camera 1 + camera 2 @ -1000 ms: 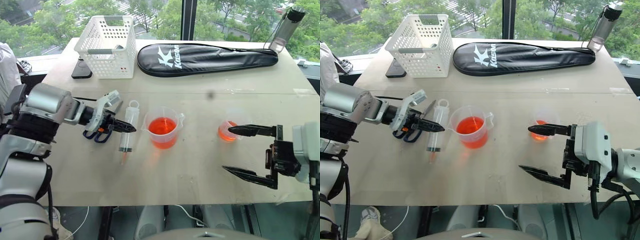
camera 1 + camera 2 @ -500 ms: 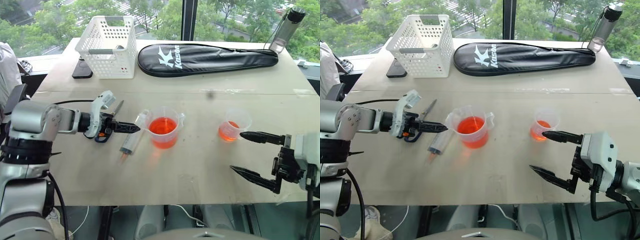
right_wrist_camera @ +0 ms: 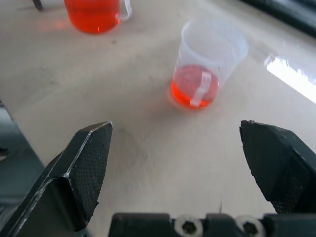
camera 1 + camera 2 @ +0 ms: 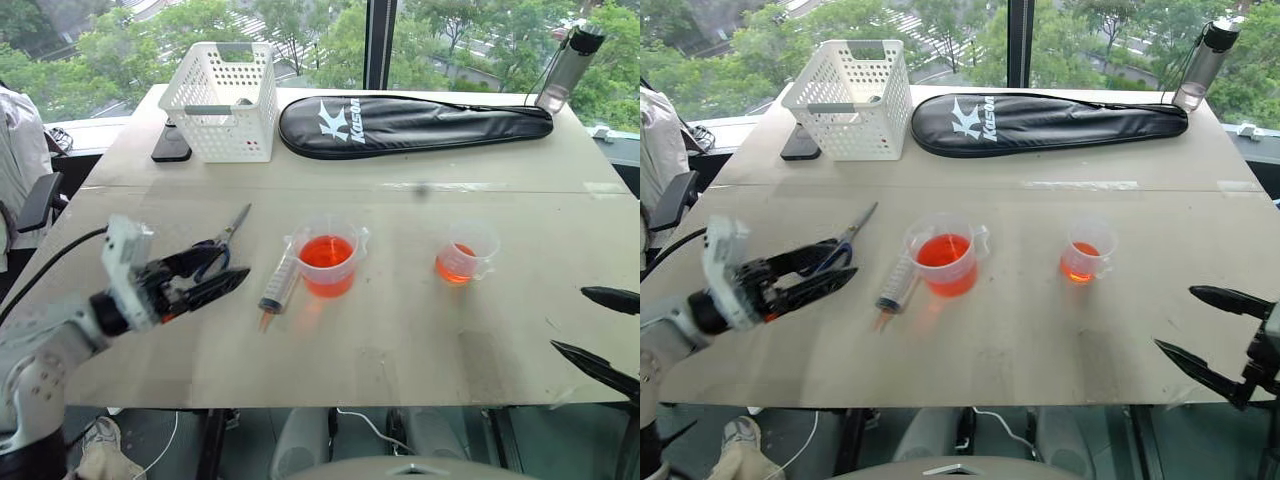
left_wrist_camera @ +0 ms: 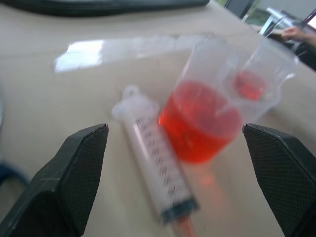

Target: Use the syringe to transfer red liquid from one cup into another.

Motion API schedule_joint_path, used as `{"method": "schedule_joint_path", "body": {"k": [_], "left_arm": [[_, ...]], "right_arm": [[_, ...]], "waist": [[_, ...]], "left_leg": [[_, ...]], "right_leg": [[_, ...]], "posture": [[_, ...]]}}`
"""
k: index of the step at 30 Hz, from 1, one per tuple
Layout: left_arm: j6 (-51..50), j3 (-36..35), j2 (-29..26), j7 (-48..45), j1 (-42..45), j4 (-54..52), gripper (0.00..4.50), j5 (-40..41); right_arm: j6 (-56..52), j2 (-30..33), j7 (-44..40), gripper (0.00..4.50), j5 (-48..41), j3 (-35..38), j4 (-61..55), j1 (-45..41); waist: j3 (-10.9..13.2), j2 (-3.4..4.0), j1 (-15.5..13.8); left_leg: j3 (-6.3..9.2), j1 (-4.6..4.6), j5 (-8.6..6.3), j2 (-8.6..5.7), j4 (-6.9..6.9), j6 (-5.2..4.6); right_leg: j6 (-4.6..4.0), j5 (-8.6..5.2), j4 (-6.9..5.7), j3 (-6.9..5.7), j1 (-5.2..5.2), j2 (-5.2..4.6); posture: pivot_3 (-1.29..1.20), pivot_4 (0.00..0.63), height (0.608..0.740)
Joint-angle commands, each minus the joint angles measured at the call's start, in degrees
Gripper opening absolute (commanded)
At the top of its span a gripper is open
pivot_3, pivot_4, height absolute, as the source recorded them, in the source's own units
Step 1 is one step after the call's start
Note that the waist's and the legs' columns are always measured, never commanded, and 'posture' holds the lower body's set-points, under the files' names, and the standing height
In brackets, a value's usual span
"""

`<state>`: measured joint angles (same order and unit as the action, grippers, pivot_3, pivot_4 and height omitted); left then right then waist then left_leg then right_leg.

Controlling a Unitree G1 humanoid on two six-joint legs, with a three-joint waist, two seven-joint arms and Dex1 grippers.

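Syringe loose on the table, both grippers empty and wide open.
Left gripper [image 4: 205,278] hangs near the front-left edge, right gripper [image 4: 1202,330] at the front-right corner; bring yours level onto the syringe [image 4: 279,284] barrel, lying mid-table against the larger beaker [image 4: 327,256]; it holds deep red liquid [image 4: 326,252]; smaller handled cup [image 4: 463,252], toward the right edge, holds a shallow layer.

Bright daylight from the windows; glare streaks the table [image 4: 440,186]; left wrist view seems blurred.
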<state>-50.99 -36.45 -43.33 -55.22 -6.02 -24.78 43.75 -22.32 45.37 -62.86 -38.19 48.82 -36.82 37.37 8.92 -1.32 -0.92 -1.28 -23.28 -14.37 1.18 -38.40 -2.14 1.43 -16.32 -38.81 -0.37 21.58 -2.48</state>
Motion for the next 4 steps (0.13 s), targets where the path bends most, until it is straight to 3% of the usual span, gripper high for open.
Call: {"method": "schedule_joint_path", "body": {"k": [1, 4], "left_arm": [[7.39, -3.29, -1.61, -5.34, -7.62, 0.74, 4.44, -2.95], [11.93, -3.17, -1.98, -7.65, -11.71, 2.56, 4.44, -4.67]], "right_arm": [[2.11, -0.55, -2.41, 4.5, 1.1, 4.01, 1.71, 1.83], [3.02, -0.62, -3.33, 4.5, 2.23, 4.05, 2.95, 2.67]], "waist": [[-0.11, 0.19, 0.06], [-0.14, 0.19, 0.07]], "left_leg": [[-0.05, 0.01, -0.01, 0.0, 0.03, 0.0], [-0.1, 0.02, -0.02, -0.01, 0.08, 0.0]], "right_leg": [[0.0, 0.0, 0.03, 0.02, 0.0, -0.06], [-0.02, -0.02, 0.12, 0.04, 0.01, -0.12]], "posture": [[0.0, 0.15, 0.724], [0.0, 0.15, 0.724]]}}
